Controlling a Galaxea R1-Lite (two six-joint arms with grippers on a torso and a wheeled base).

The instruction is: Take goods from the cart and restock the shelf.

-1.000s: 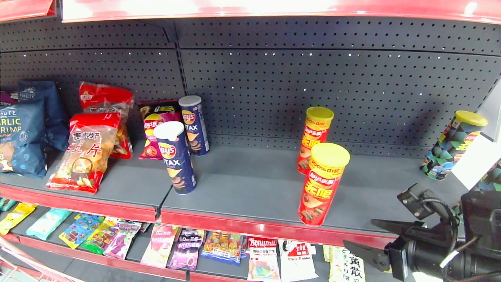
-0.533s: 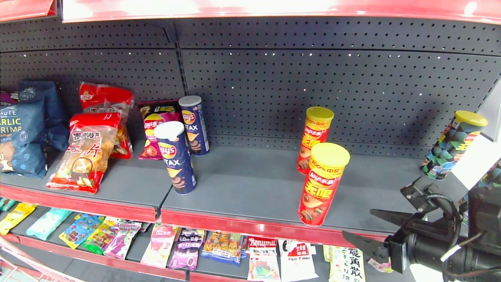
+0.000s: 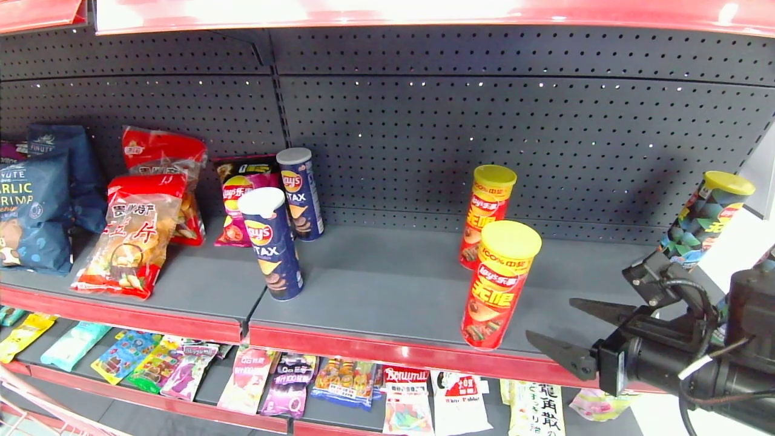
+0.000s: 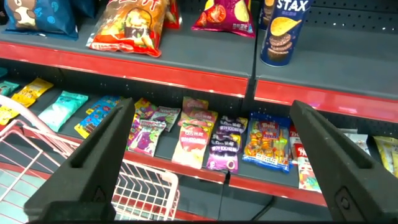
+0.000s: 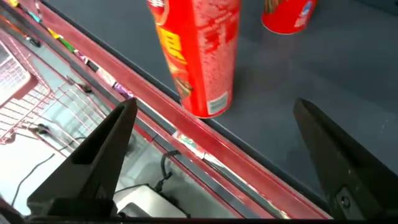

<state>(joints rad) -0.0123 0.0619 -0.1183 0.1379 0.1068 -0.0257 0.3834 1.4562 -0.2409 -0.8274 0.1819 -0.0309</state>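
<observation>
The right gripper (image 3: 548, 318) hangs at the near right edge of the shelf (image 3: 387, 284), its fingers spread wide with nothing between them. It is just right of the near red canister (image 3: 499, 284), which stands upright at the shelf's front lip. The far red canister (image 3: 487, 212) stands behind that one, toward the back panel. Left of centre stand the near blue canister (image 3: 270, 251) and the far blue canister (image 3: 301, 194), with snack bags (image 3: 130, 239) farther left. The left gripper (image 4: 211, 104) is also spread and empty, in front of the lower shelf (image 4: 180, 167) and near the pink wire cart (image 4: 146, 193).
</observation>
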